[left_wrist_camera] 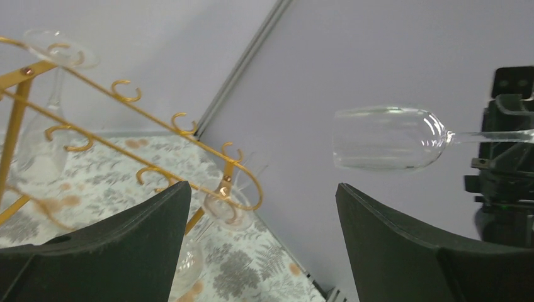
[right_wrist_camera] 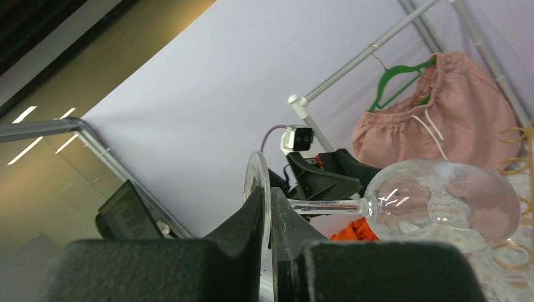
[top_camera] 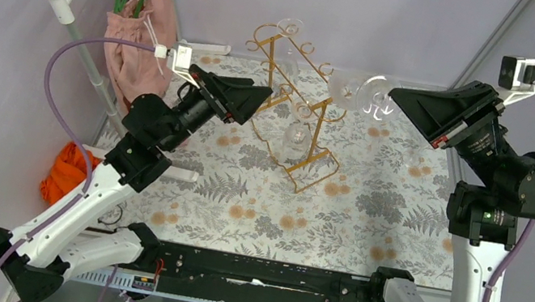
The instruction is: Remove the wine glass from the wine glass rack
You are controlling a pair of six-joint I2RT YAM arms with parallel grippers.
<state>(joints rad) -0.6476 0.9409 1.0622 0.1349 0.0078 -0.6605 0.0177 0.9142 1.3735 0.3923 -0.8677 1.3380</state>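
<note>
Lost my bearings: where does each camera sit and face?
Top external: above, behind the bases, looking down at the table; both arms show.
Left wrist: on left arm, facing rack and right arm; open jaws show.
Right wrist: on right arm, facing left arm and pink garment; jaws shut on wine glass.
All share that glass.

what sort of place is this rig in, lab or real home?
Probably a lab test booth staged as a home: plain pale lavender panel walls, a floral tablecloth, and a gold wine glass rack as a prop.
</note>
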